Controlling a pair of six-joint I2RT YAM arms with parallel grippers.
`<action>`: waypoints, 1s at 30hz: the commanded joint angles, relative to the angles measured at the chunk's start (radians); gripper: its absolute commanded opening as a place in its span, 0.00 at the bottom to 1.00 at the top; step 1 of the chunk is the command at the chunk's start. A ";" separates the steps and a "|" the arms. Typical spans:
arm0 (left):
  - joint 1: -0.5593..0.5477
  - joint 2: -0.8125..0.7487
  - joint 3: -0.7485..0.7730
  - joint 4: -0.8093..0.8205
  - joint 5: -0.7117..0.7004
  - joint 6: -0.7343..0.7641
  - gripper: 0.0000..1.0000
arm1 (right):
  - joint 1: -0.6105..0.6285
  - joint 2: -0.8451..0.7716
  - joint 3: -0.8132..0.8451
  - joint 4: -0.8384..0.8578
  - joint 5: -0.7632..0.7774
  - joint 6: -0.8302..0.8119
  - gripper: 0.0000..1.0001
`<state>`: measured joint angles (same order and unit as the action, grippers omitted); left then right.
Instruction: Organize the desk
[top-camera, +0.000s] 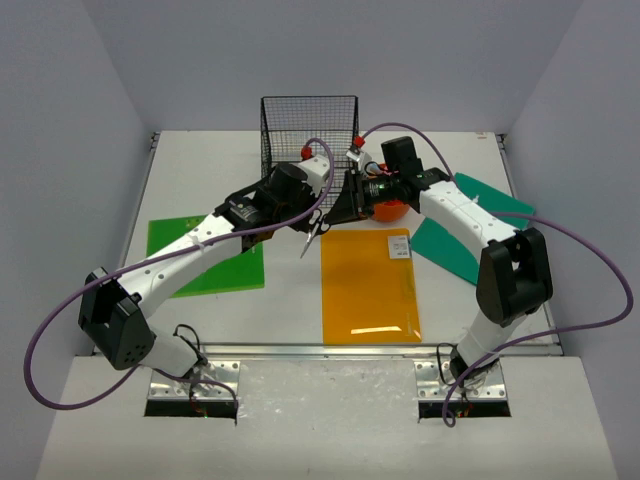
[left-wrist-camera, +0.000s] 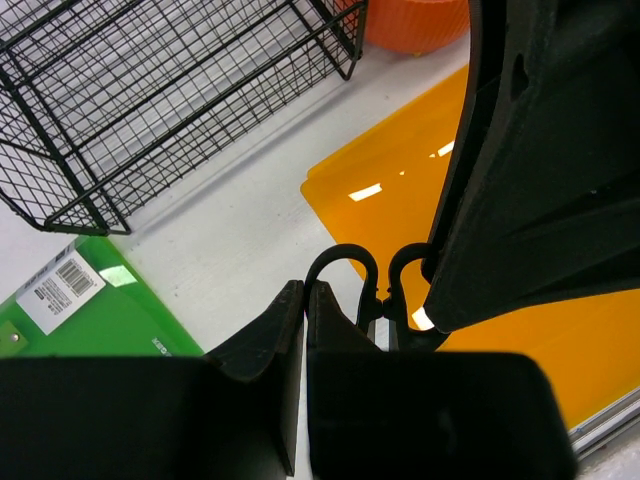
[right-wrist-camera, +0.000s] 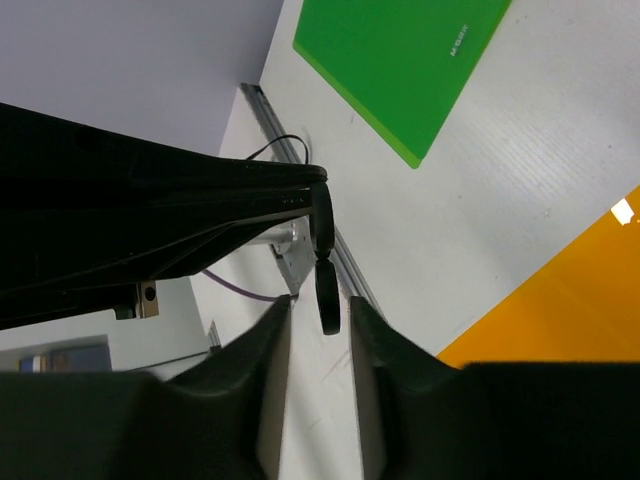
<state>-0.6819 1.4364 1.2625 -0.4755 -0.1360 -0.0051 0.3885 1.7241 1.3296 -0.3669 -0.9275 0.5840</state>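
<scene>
Above the desk, long axis roughly front-to-back, your left gripper pinches the scissors, tips toward the rail; right gripper narrowly parted astride one handle loop.

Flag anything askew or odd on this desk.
The teal folder lies askew on the right of the desk, angled against the squarely laid orange folder. The scissors hang in mid-air at the left tool.
</scene>
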 joint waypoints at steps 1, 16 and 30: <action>-0.012 -0.019 0.045 0.026 -0.001 0.001 0.00 | 0.001 0.003 0.023 0.066 -0.051 0.005 0.20; 0.121 -0.049 0.074 -0.030 0.083 -0.055 1.00 | -0.098 -0.139 -0.020 -0.083 0.014 -0.298 0.00; 0.184 -0.068 0.026 -0.032 0.254 -0.039 1.00 | -0.313 -0.417 -0.165 -0.091 0.027 -1.092 0.00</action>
<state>-0.4944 1.3730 1.2930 -0.5212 0.0650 -0.0463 0.1017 1.3188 1.1416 -0.4578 -0.8745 -0.1663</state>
